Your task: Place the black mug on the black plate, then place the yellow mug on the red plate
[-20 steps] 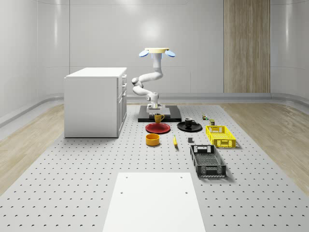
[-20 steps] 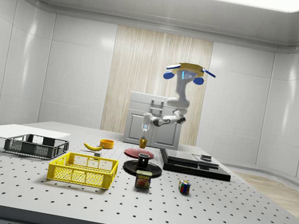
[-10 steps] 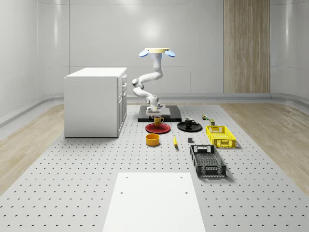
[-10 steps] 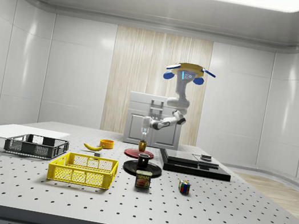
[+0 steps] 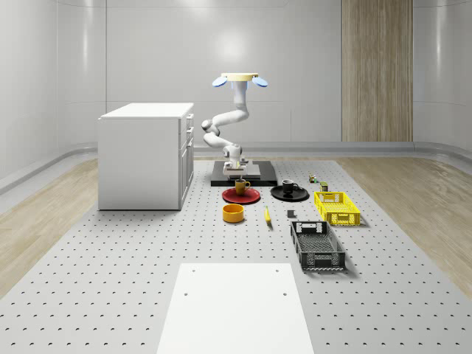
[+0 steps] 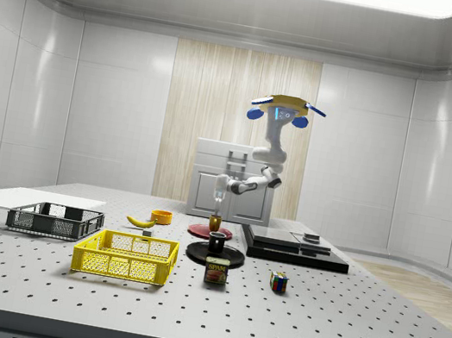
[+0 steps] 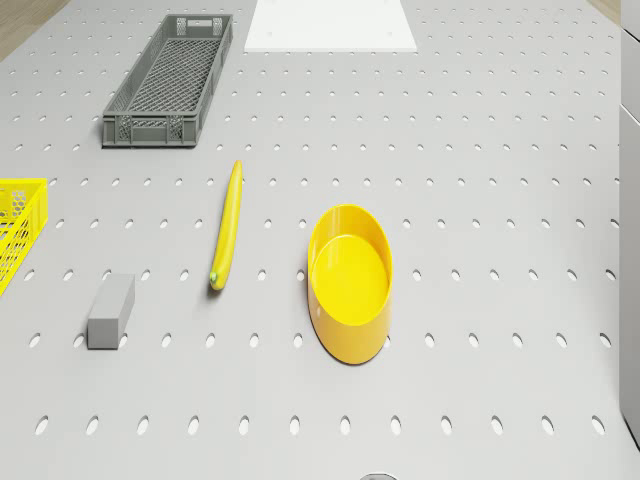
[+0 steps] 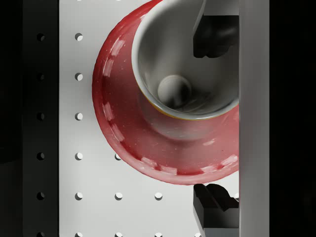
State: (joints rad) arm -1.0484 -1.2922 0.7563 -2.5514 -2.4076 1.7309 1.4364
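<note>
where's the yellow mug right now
The yellow mug stands on the red plate, at the whole-scene view's left of the black plate, directly below the gripper.

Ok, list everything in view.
Yellow mug: 1, yellow, on round red plate.
Black mug: 1, black, on round black plate.
Bowl: 1, yellow, before red plate.
Banana: 1, yellow, beside bowl.
Small block: 1, grey, beside banana.
Mesh crates: 2, yellow and grey, whole-scene view's right.
Cabinet: 1, white, whole-scene view's left.
Tin, puzzle cube: 1 each, multicoloured, near black plate.
Platform: 1, black, behind plates.
Drone: 1, yellow and blue, hovering over platform; open fingers above yellow mug.
</note>
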